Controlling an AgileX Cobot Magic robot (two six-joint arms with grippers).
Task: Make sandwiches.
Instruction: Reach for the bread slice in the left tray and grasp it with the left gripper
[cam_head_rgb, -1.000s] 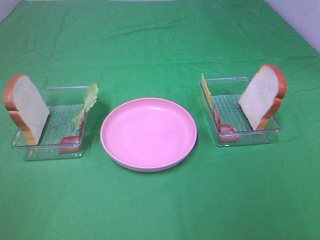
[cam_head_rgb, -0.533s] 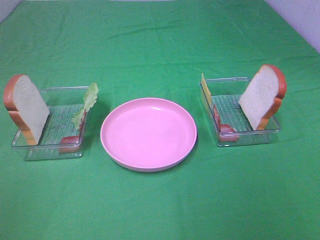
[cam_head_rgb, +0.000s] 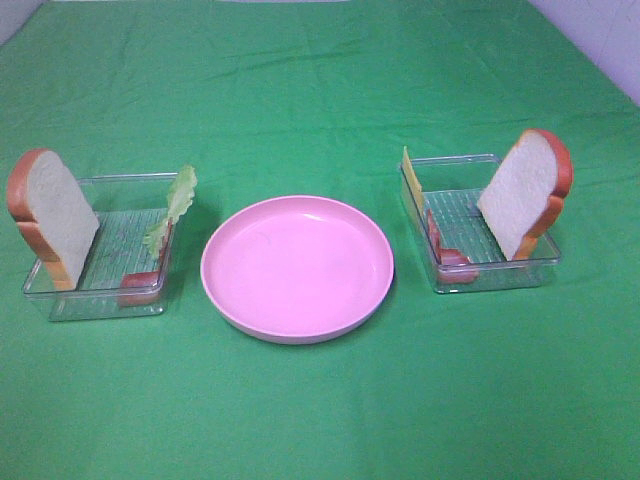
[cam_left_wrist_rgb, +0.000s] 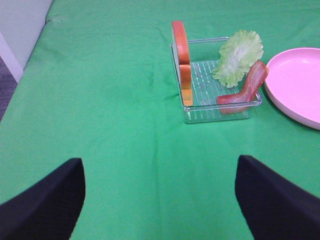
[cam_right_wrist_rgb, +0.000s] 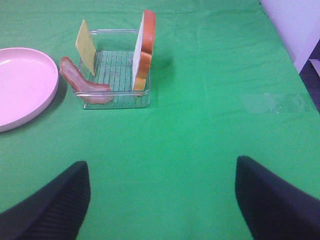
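Observation:
No sandwich is stacked; the parts stand in two clear trays. The left tray (cam_head_rgb: 108, 301) holds an upright bread slice (cam_head_rgb: 55, 215), lettuce (cam_head_rgb: 175, 203) and a bacon strip (cam_head_rgb: 140, 286). In the right tray (cam_head_rgb: 500, 276) are a cheese slice (cam_head_rgb: 411, 178), bacon (cam_head_rgb: 446, 254) and a second bread slice (cam_head_rgb: 525, 190). Neither gripper shows in the high view. My left gripper (cam_left_wrist_rgb: 160, 200) is open, well short of its tray (cam_left_wrist_rgb: 210, 114). My right gripper (cam_right_wrist_rgb: 160, 200) is open too, far back from its tray (cam_right_wrist_rgb: 117, 101). Nothing sits between either pair of fingers.
A round pink plate (cam_head_rgb: 297, 265) lies bare between the trays, on a green cloth covering the table. The table's left edge shows in the left wrist view, its right edge in the right wrist view.

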